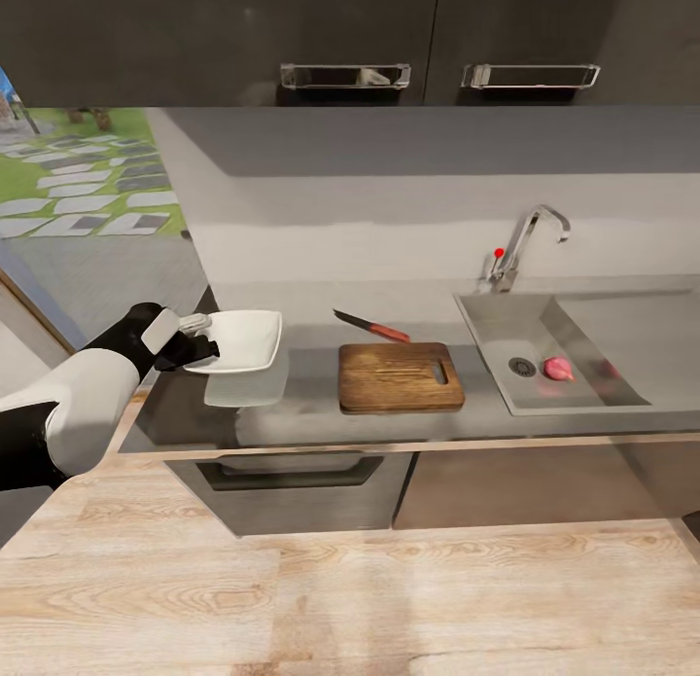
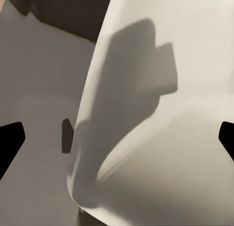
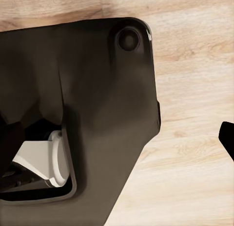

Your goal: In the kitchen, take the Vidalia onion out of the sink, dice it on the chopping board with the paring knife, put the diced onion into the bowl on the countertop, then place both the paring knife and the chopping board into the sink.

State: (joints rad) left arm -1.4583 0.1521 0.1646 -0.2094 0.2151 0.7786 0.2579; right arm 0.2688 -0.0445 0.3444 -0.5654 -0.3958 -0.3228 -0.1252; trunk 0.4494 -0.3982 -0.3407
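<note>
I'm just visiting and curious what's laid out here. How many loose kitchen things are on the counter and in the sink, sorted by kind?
Bowl: 1, white, at the counter's left end, with the left hand at its rim
Cutting board: 1, brown wood
Knife: 1, red handle, just behind the board
Onion: 1, pinkish, in the sink
Total: 4

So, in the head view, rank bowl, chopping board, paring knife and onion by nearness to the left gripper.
1. bowl, at the left gripper.
2-3. paring knife and chopping board, mid-counter; too close to call.
4. Vidalia onion, in the sink on the right.
</note>
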